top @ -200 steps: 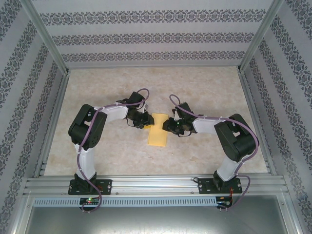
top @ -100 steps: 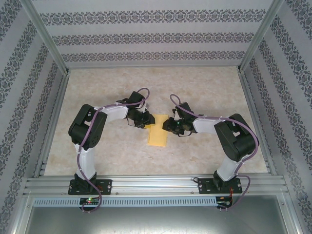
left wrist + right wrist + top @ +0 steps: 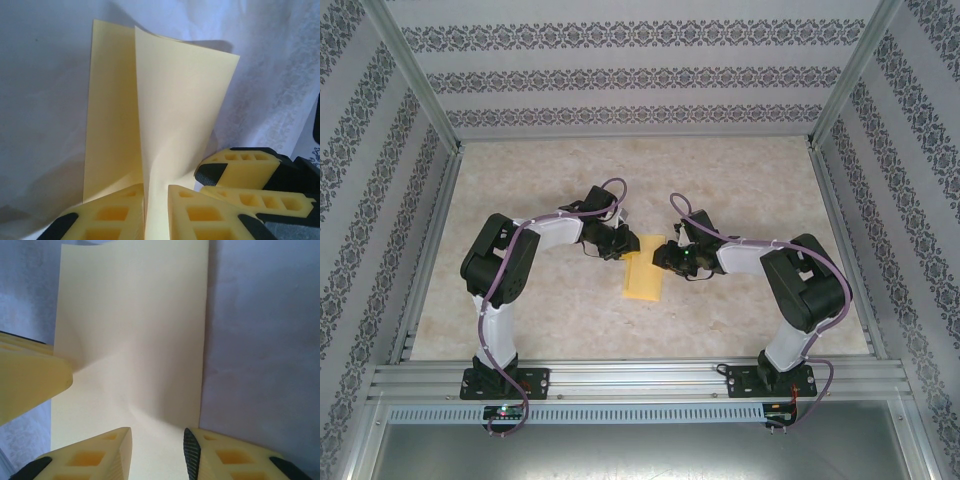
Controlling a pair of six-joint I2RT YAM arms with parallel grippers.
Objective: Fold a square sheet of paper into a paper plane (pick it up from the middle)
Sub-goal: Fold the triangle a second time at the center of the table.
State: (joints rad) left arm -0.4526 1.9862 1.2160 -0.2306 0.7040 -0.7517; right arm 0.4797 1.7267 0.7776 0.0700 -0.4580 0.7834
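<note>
Sheet (image 3: pixel 180 100): plain yellow, creased lengthwise; one flap is raised upright.
Left gripper (image 3: pixel 155 195): closing around the flap at its near end.
Right gripper (image 3: pixel 156 437): spread; over the sheet by its right long edge.

We look down on a counter (image 3: pixel 740 180) with a pale beige, faintly marbled top, well lit and even, with soft shadows only; the back wall (image 3: pixel 640 70) carries horizontal bands of dark ornament on a light ground; the left wall (image 3: pixel 370 200) and the right wall (image 3: pixel 920 200) wear the same banded pattern; two bare metal posts (image 3: pixel 415 75) rise slantwise from the far corners; a grooved aluminium rail (image 3: pixel 640 378) runs along the near edge, with a perforated strip (image 3: pixel 640 412) below it and a flat grey panel (image 3: pixel 640 450) beneath that.
</note>
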